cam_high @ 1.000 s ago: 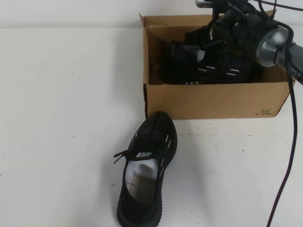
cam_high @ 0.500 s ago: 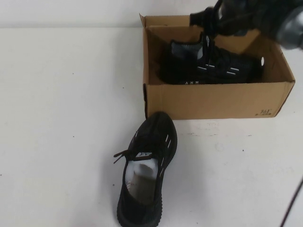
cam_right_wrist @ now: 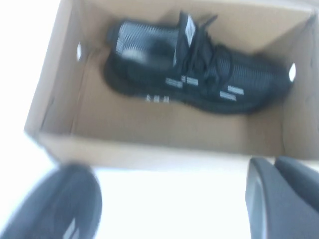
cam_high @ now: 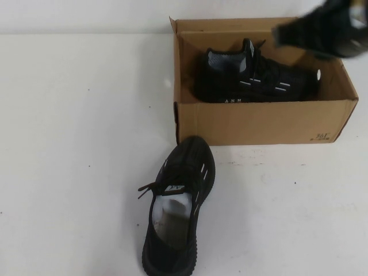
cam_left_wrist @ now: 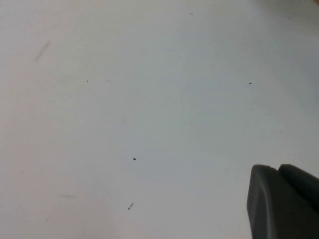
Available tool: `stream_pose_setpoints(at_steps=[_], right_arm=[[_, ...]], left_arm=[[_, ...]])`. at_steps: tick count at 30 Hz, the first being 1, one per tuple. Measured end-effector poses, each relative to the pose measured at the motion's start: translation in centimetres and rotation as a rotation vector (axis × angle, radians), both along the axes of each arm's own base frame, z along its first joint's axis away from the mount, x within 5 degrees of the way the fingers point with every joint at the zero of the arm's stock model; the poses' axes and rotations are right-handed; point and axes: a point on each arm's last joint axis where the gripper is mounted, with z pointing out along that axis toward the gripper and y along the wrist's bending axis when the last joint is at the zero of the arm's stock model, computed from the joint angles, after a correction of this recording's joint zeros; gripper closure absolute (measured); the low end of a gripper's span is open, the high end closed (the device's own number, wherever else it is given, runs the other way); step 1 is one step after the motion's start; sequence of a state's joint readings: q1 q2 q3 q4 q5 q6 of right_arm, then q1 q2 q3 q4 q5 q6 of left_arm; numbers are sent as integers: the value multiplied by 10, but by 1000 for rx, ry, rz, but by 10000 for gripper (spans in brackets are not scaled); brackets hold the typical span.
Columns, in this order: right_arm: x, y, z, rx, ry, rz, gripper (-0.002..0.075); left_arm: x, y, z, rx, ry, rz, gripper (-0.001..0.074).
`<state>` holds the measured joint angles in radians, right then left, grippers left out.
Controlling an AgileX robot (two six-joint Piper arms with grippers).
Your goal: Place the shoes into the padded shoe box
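One black sneaker (cam_high: 253,77) lies on its side inside the brown cardboard shoe box (cam_high: 259,122); the right wrist view shows it (cam_right_wrist: 194,69) by the far wall of the box (cam_right_wrist: 149,152). The other black sneaker (cam_high: 178,210), with white paper stuffing, stands on the table in front of the box, toe toward it; its toe shows in the right wrist view (cam_right_wrist: 55,204). My right gripper (cam_high: 284,34) is blurred above the box's back right, shut and empty (cam_right_wrist: 274,162). My left gripper (cam_left_wrist: 276,169) is shut and empty over bare table, outside the high view.
The white table (cam_high: 80,144) stretches to the left of the box and the loose shoe. The box's upright flaps (cam_high: 174,26) rise at its back corners. A pale wall runs along the table's far edge.
My right arm has lifted out of the box and pulled back to the upper right, leaving the sneaker lying inside. The shoe on the table has not moved.
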<state>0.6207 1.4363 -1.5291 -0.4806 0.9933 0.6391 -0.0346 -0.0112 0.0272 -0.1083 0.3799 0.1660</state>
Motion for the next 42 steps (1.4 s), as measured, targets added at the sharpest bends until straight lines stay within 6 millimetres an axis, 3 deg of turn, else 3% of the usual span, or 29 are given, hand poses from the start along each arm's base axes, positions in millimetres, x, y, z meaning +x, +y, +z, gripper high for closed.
stream_pose_setpoints(at_steps=[4, 7, 18, 24, 28, 31, 35, 38, 42], right_arm=[[-34, -14, 6, -26, 47, 5, 732], [-48, -26, 9, -56, 95, -32, 733], [-51, -33, 8, -127, 111, -50, 734], [-59, -53, -10, -177, 32, -6, 734], [-68, -85, -36, -117, -164, 27, 734], [-84, -111, -80, -71, -251, 5, 734], [-123, -139, -135, -24, -374, -54, 734], [-155, -149, -166, -6, -497, -101, 734], [-184, -154, -199, -9, -601, -156, 734]], left_arm=[[0, 0, 0, 0, 0, 0, 738], [0, 0, 0, 0, 0, 0, 738], [0, 0, 0, 0, 0, 0, 738], [0, 0, 0, 0, 0, 0, 738], [0, 0, 0, 0, 0, 0, 738], [0, 0, 0, 0, 0, 0, 738], [0, 0, 0, 0, 0, 0, 738], [0, 0, 0, 0, 0, 0, 738], [0, 0, 0, 0, 0, 0, 738]])
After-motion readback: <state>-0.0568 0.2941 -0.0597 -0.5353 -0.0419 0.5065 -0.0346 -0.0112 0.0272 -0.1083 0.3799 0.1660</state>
